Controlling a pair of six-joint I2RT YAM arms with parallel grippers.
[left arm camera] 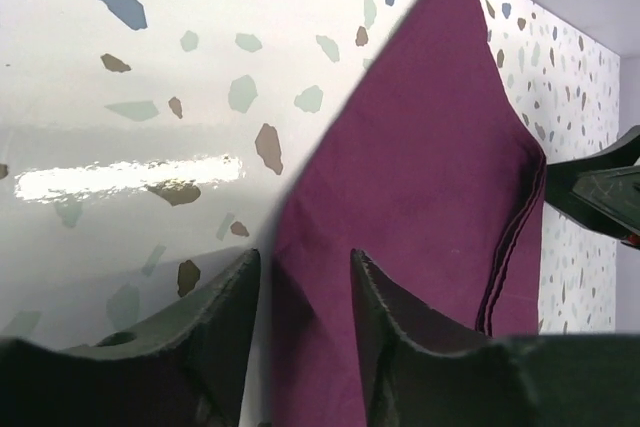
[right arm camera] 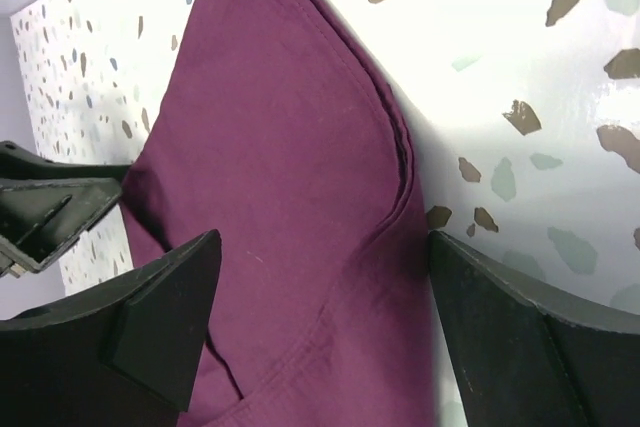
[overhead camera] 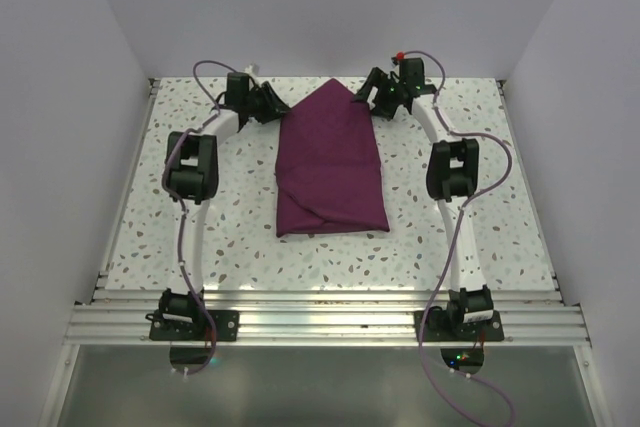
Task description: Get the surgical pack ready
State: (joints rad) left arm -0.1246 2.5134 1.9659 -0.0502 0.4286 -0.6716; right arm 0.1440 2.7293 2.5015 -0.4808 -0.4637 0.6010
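Top external view: a speckled white surface [overhead camera: 480, 217] is seen, closed in by plain pale walls. At its middle the surgical pack [overhead camera: 330, 162] is laid, a deep purple-maroon drape folded into a long flat bundle, squared at the near end and drawn to a point at the far end. Only fabric is shown. The bundle is flanked by the two arms, and its pointed far end is approached from both sides.

The left claw [overhead camera: 272, 105] is placed just beside the far left slope of the bundle. In the left wrist view its fingers [left arm camera: 225, 317] are held moderately apart. The slanted left edge of the pack [left arm camera: 430, 197] is seen running into the gap, with one finger over bare surface and the other over cloth. No fabric is pinched.

The right claw [overhead camera: 378, 97] is set at the far right slope. In the right wrist view it [right arm camera: 325, 242] is spread wide, and the layered right edge of the pack [right arm camera: 280, 147] is framed between the fingers [right arm camera: 165, 327]. The cloth is left lying flat and ungripped.
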